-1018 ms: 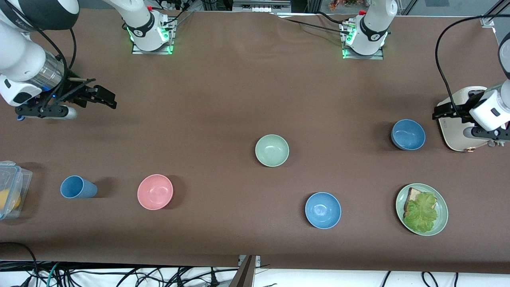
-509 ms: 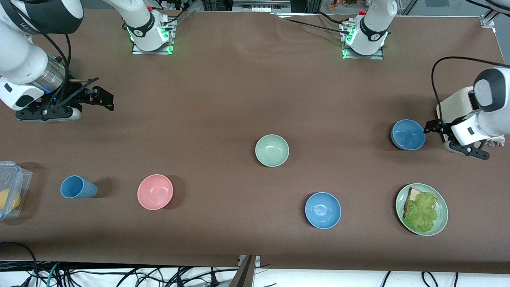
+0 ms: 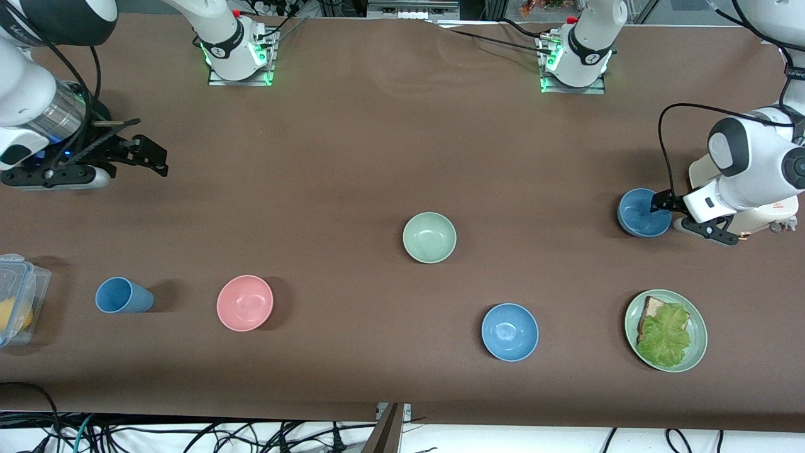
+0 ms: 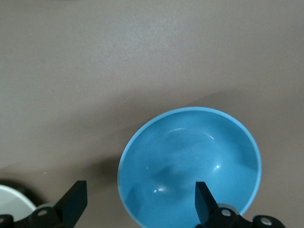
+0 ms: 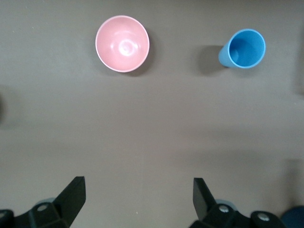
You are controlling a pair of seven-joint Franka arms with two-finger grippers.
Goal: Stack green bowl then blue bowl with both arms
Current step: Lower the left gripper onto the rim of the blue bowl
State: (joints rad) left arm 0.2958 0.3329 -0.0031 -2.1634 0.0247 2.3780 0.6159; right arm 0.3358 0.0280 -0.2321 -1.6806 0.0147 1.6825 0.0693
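Left pincer [image 3: 661, 204] spread wide over blue bowl [image 3: 643, 212] near left arm's end of counter [image 3: 352, 157]. Green bowl [image 3: 429, 237] mid-counter. Right pincer [image 3: 151, 157] spread apart, waiting over bare counter.

Plain mint-green bowl [image 3: 429, 237]; steel-blue bowl [image 3: 641, 212]; brighter blue twin [image 3: 510, 331]; pink bowl [image 3: 244, 302].

arms: white shells, black joint bands | cables: black | bases: green lights | wrist: silver ring
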